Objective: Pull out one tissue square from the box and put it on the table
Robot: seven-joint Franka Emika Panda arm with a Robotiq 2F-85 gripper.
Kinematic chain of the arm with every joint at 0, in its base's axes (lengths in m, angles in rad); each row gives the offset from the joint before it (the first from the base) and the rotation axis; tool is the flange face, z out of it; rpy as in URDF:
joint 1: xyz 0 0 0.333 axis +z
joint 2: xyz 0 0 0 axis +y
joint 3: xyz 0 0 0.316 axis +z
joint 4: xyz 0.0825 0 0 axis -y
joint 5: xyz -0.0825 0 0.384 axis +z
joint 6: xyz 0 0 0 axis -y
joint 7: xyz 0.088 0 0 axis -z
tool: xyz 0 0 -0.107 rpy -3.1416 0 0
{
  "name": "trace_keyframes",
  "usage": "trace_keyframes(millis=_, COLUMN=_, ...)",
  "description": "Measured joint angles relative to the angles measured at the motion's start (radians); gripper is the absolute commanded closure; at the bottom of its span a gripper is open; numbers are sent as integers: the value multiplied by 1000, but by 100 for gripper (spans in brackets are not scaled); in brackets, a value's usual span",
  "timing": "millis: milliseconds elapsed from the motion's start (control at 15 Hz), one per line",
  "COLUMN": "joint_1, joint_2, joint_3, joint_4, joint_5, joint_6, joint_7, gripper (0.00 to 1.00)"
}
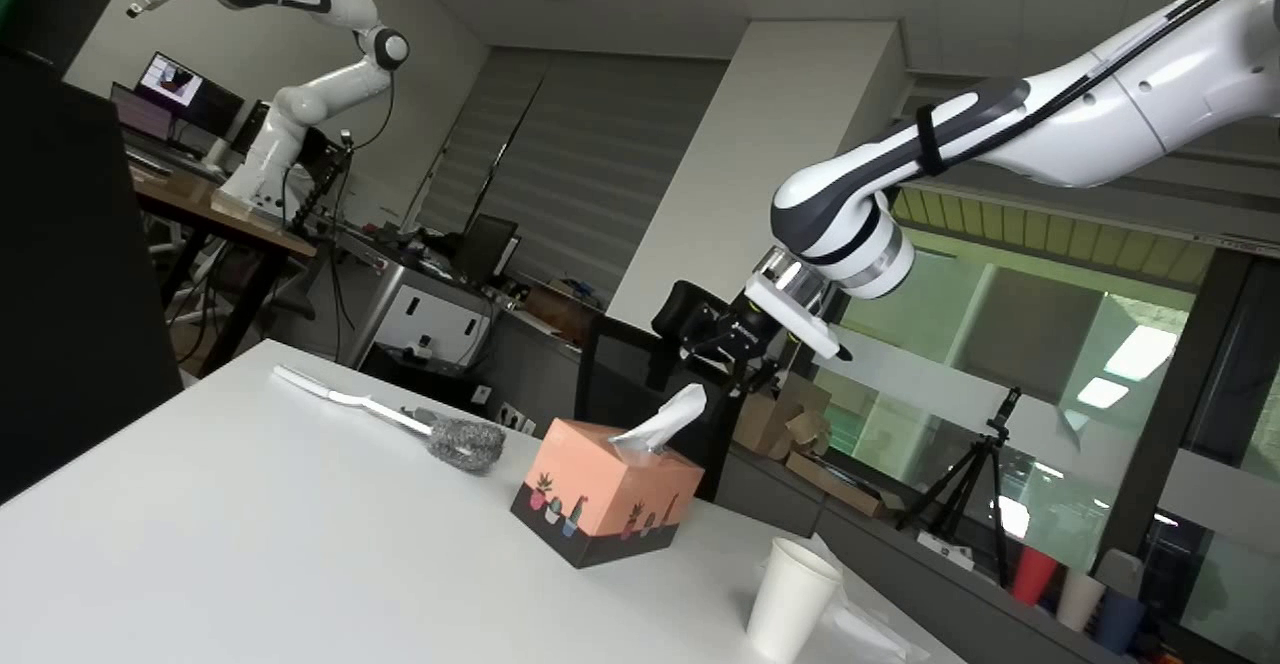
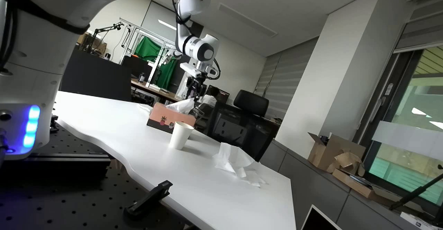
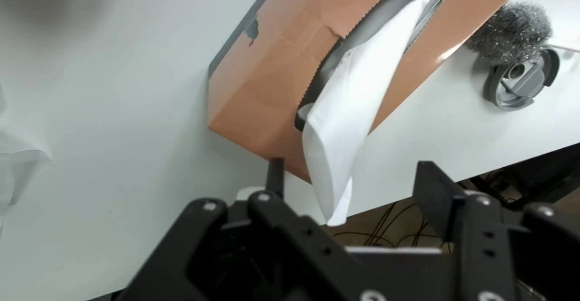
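The tissue box (image 1: 565, 484) is orange with a dark plant-pattern base. It stands on the white table (image 1: 300, 544) and also shows in an exterior view (image 2: 161, 116) and the wrist view (image 3: 272, 92). A white tissue (image 1: 668, 419) sticks up from its slot, its lower part still inside; it also shows in an exterior view (image 2: 183, 106). My gripper (image 1: 748, 384) is above the box's far end. In the wrist view the gripper (image 3: 351, 167) is open, and the tissue's tip (image 3: 342, 187) lies between the fingers in the picture, nearer the left finger. Neither finger visibly touches it.
A white paper cup (image 1: 795, 599) stands near the box. A crumpled tissue (image 2: 233, 159) lies beyond the cup. A grey fuzzy brush (image 1: 465, 444) and a grey lid (image 3: 521, 83) lie on the box's other side. A black chair (image 2: 238, 119) stands past the table edge.
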Motion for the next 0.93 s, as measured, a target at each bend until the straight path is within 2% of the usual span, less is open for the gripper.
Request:
trace_keyframes(millis=400, joint_1=0, joint_2=25, joint_3=1, joint_4=20, joint_5=13, joint_6=0, joint_7=-4, gripper=98)
trace_keyframes(millis=933, joint_1=1, joint_2=25, joint_3=-7, joint_4=61, joint_5=7, joint_6=-15, joint_7=-13, gripper=100)
